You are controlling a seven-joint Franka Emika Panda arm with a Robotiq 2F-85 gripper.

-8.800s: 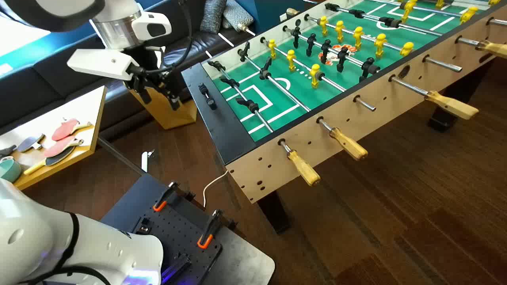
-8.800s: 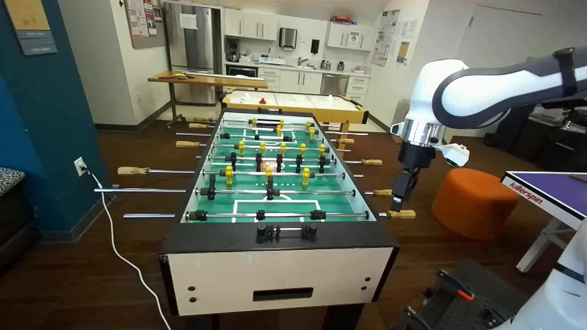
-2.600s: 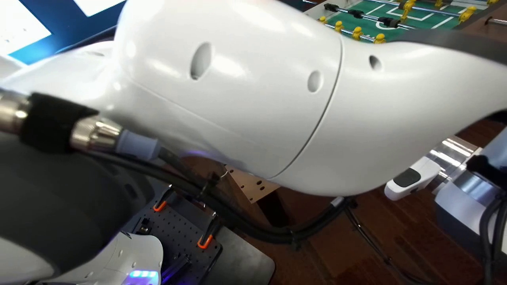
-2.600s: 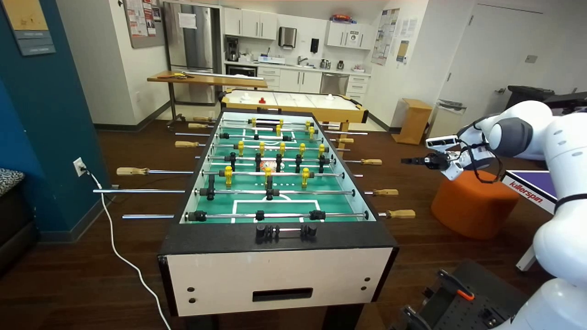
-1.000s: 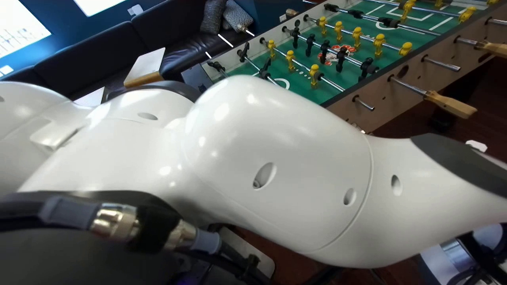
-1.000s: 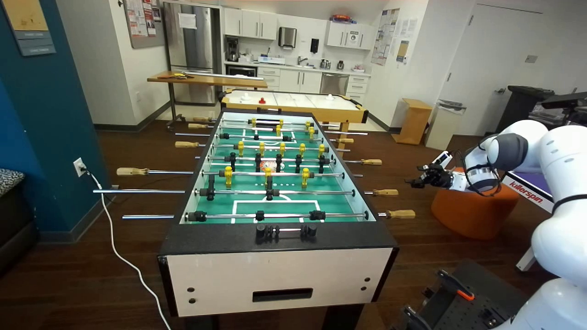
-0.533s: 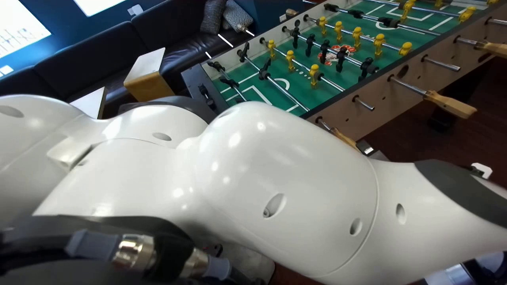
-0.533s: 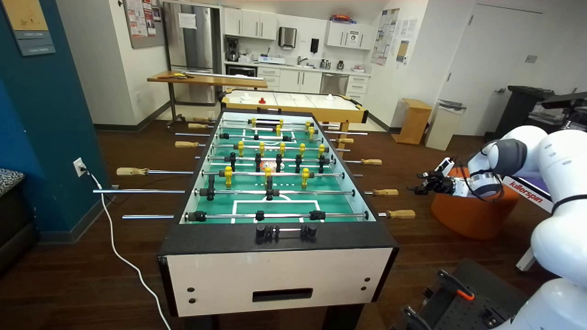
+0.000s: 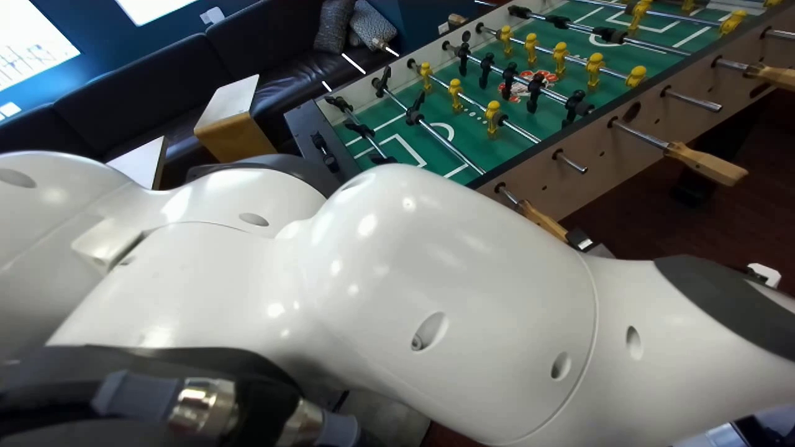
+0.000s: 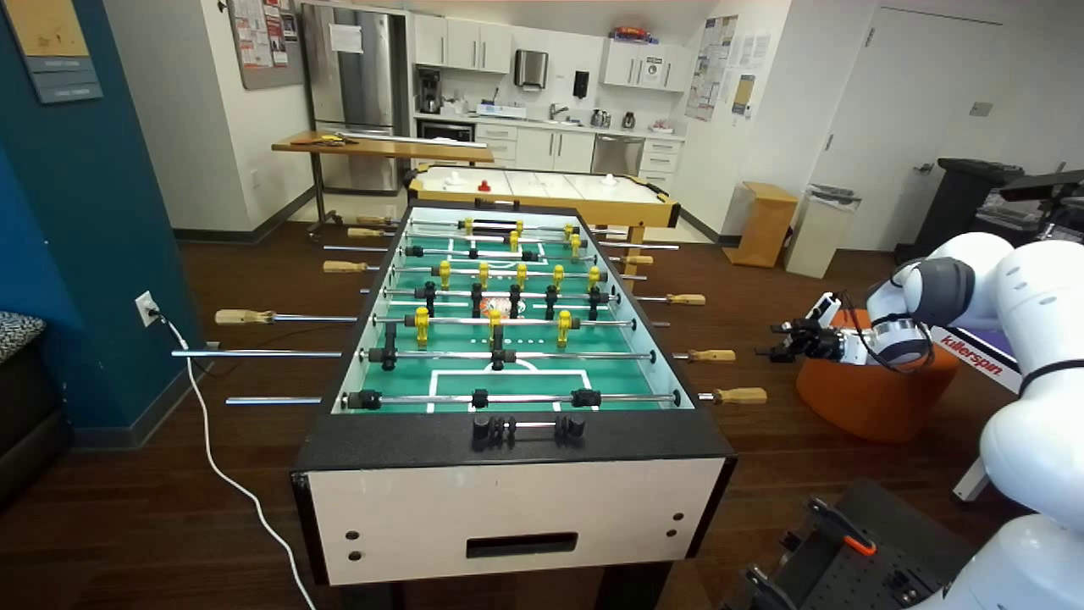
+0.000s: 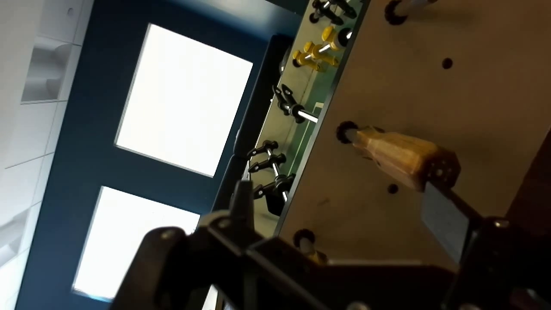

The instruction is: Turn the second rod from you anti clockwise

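Observation:
The second rod's wooden handle [image 9: 539, 218] sticks out of the foosball table's side; in an exterior view the arm hides part of it. It also shows in an exterior view [image 10: 713, 356] and the wrist view [image 11: 398, 155]. The second rod [image 10: 576, 355] carries black players. My gripper [image 10: 772, 341] points sideways at the handle, to its right and apart from it. In the wrist view my gripper [image 11: 344, 211] is open and empty, its fingers wide apart. One finger [image 11: 445, 219] overlaps the handle's end; contact cannot be told. The first rod's handle [image 11: 317, 257] is partly hidden by the gripper.
The first rod's handle also juts out in an exterior view [image 10: 741, 396], below the gripper. The third rod's bare end [image 9: 571, 161] is on the near side. An orange stool [image 10: 864, 398] stands under the wrist. The table's wooden side wall [image 9: 590, 180] faces the gripper.
Since the oldest frames, the arm has swung from above the first handle to a sideways pose facing the second. It lowered over the last seconds and barely moved in the last half second.

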